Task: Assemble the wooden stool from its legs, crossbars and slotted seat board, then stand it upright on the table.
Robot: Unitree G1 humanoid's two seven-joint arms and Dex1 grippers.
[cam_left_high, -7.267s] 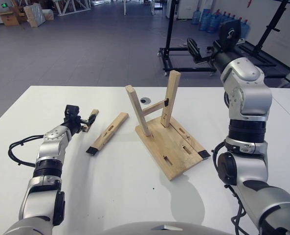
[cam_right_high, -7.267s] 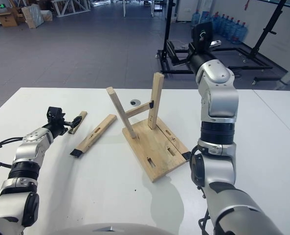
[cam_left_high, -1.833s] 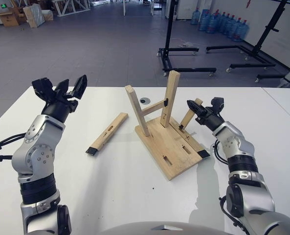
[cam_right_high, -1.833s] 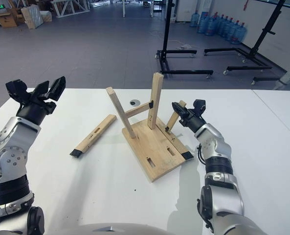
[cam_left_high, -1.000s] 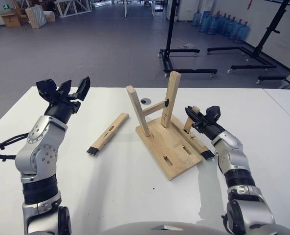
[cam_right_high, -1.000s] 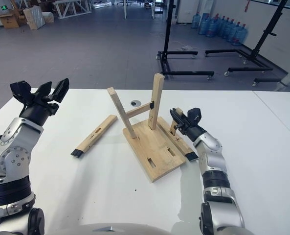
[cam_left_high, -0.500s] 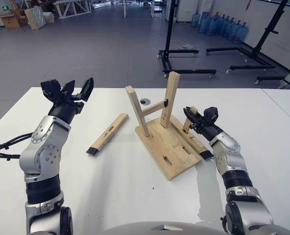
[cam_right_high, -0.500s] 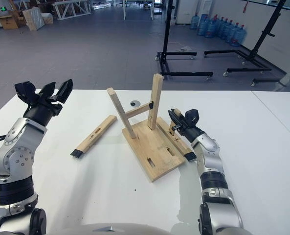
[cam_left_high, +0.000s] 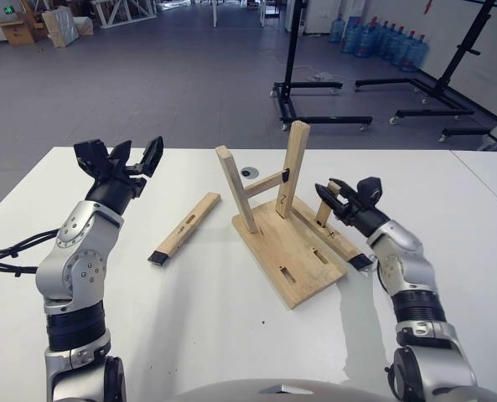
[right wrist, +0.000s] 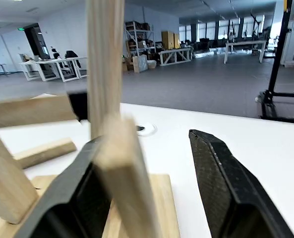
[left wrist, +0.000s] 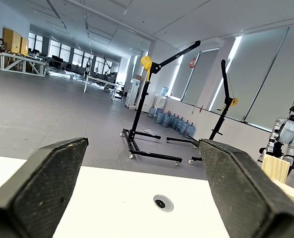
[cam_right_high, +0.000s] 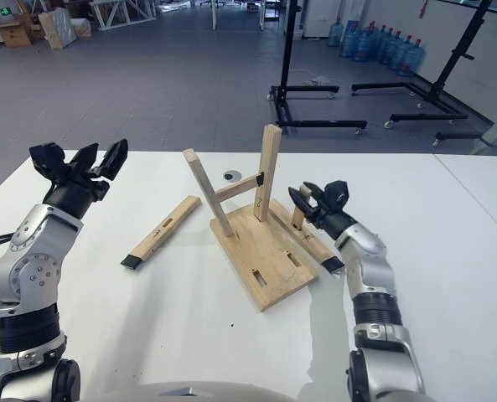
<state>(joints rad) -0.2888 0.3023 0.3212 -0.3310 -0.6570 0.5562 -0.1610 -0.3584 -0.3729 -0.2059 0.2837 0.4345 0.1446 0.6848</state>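
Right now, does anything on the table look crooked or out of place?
Yes. On the seat board, the left leg leans outward while the right leg stands nearly straight, so their crossbar slants. A third leg lies loose along the board's right edge.

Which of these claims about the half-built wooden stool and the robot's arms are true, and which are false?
1. Two pale wooden legs stand up from the slotted wooden seat board, joined by a wooden crossbar. True.
2. The left end effector grips a wooden leg. False: it is open and empty, raised above the white table.
3. A loose wooden leg with a black tip lies on the table left of the seat board. True.
4. The stool stands finished and upright. False: the seat board lies flat, legs pointing up.
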